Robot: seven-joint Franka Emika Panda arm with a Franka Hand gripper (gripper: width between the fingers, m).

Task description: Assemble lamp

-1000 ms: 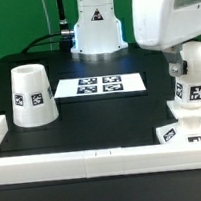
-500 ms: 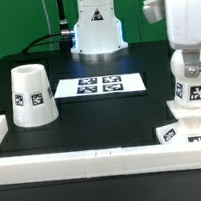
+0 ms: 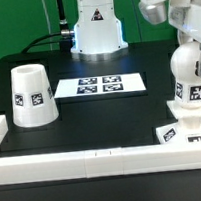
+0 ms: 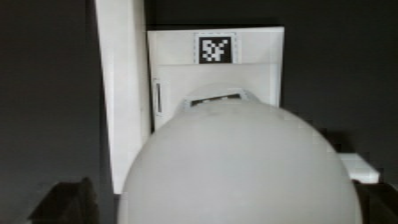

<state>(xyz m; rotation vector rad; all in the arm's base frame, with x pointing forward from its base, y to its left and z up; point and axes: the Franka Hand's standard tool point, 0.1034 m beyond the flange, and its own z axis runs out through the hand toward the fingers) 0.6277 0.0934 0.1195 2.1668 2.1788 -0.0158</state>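
The jaws are seen directly over the round top of the bulb (image 3: pixel 190 79), and in the wrist view the white dome fills the space between two dark, blurred shapes at either side. The jaws are open, not clamped on the bulb. The bulb is seen upright on the square base (image 3: pixel 192 127), at the near right of the black surface (image 3: pixel 100 119), with its tag turned towards the exterior camera. The base is set close against the near rail (image 3: pixel 85 162). Whether the bulb is fully seated in the base cannot be made out. Further out, the marker board (image 3: pixel 99 86) lies flat in the middle, towards the far side. The shade (image 3: pixel 31 96) stands well apart at the left, wide end down and narrow open end up, untouched by the jaws. The step in hand is judged to be the fitting of the bulb into the base, at or near its end. For the next move, the jaws must close on the bulb to turn it further. The shade must then be fetched from the left, carried above the bulb's top and lowered squarely over it.
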